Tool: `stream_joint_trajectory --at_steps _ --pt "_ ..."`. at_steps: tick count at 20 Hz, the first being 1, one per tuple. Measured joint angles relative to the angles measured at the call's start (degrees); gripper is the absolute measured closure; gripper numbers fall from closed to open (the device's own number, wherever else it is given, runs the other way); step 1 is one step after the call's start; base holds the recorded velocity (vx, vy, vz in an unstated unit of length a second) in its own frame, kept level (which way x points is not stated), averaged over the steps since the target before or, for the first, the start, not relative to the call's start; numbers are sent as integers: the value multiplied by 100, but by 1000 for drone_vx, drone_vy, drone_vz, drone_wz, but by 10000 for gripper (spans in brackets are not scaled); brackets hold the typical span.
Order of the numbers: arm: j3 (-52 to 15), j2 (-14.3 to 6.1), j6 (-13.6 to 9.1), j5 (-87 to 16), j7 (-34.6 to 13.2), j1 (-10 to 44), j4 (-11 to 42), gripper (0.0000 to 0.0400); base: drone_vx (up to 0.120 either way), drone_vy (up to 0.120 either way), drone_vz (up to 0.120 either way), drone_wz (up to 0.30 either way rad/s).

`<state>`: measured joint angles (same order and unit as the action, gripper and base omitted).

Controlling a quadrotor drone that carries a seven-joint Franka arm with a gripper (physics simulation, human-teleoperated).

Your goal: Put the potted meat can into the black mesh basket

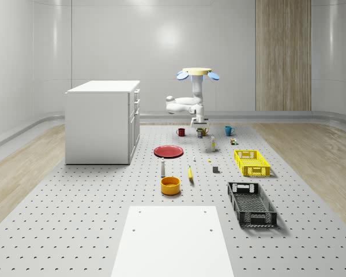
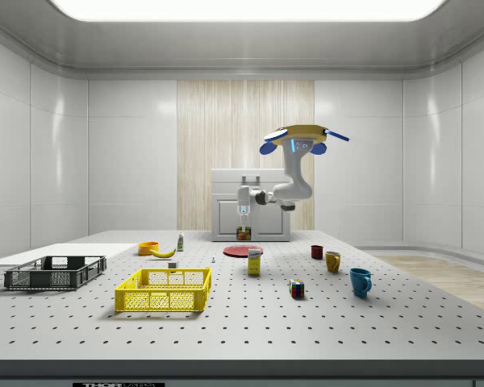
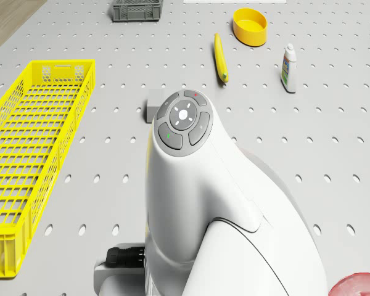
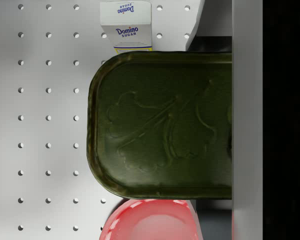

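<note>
The potted meat can (image 2: 244, 234), a dark green tin with a rounded lid (image 4: 165, 130), hangs above the table with my gripper (image 2: 244, 219) shut on it. One grey finger (image 4: 247, 120) lies along the can's side. In the whole-scene view the gripper (image 1: 200, 125) holds the can (image 1: 200, 133) over the table's far part, close to the mugs. The drone (image 1: 197, 73) hovers above there, and its arm (image 3: 191, 185) reaches down. The black mesh basket (image 1: 251, 203) sits near the table's front right in the whole-scene view, far from the can (image 2: 55, 272).
A yellow basket (image 1: 251, 163) lies between the can and the black basket. A sugar box (image 4: 126, 25), red plate (image 1: 168, 151), banana (image 1: 190, 173), orange bowl (image 1: 170, 184), small bottle (image 1: 162, 168) and mugs (image 1: 228, 130) stand around. A white cabinet (image 1: 104, 121) stands at the whole-scene view's left.
</note>
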<state>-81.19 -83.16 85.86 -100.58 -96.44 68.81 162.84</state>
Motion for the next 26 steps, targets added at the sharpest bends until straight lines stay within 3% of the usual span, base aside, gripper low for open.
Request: stream_joint_trajectory --at_steps 26 --pt "-36 -299 278 121 -42 48 -10 111 120 8 0 0"
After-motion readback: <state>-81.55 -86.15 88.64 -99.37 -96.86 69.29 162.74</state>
